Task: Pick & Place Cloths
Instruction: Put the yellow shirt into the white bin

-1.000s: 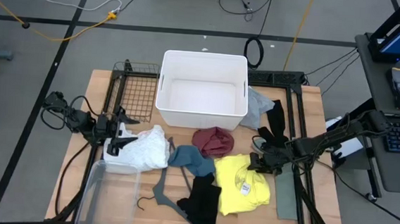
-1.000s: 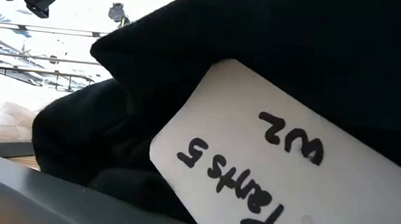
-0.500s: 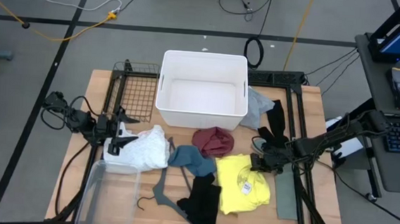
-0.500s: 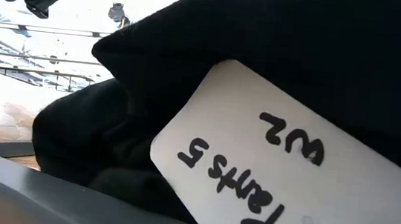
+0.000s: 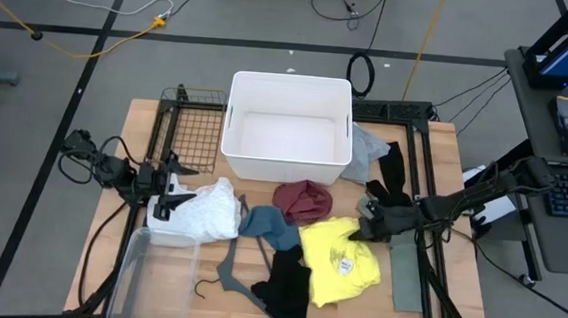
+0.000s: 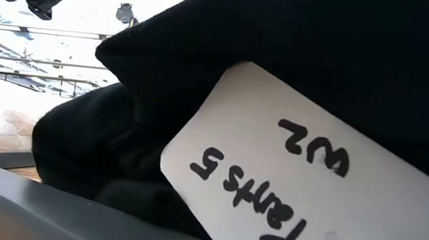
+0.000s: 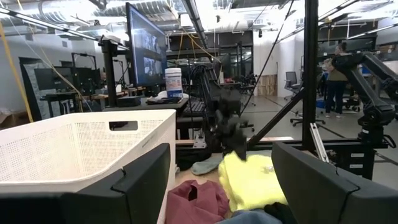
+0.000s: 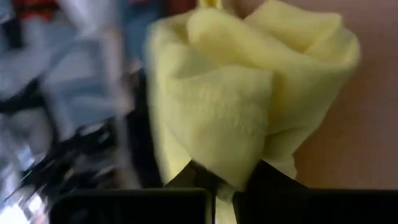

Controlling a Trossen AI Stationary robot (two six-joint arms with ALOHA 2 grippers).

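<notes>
A yellow cloth [image 5: 337, 263] lies at the near right of the table, and my right gripper [image 5: 366, 228] is shut on its far right part. White [image 5: 210, 212], teal-blue [image 5: 267, 225], maroon [image 5: 303, 200] and black [image 5: 285, 287] cloths lie spread across the table's middle. A pale grey cloth [image 5: 369, 150] and a sage-green one [image 5: 406, 273] lie on the right. My left gripper [image 5: 166, 197] hovers open over the white cloth's left edge. In the left wrist view its fingers [image 7: 140, 180] stand wide apart with nothing between them. My right gripper pinches a gathered fold of the yellow cloth's far right part [image 8: 217, 168] between its two fingers. The fold bulges out in several layers beyond the fingertips. The cloth's near part [image 5: 330, 283] rests flat on the table.
A white bin [image 5: 287, 151] stands at the far middle, with a black wire rack [image 5: 191, 127] to its left. A clear tub [image 5: 150, 280] sits at the near left. A grey hanger [image 5: 226, 270] lies beside the black cloth, whose white tag [image 6: 295, 184] fills the low view.
My right gripper has drawn a little toward the table's left and far side with the yellow cloth's far right part. That part has bunched up, while the cloth's near part has stayed flat on the table.
</notes>
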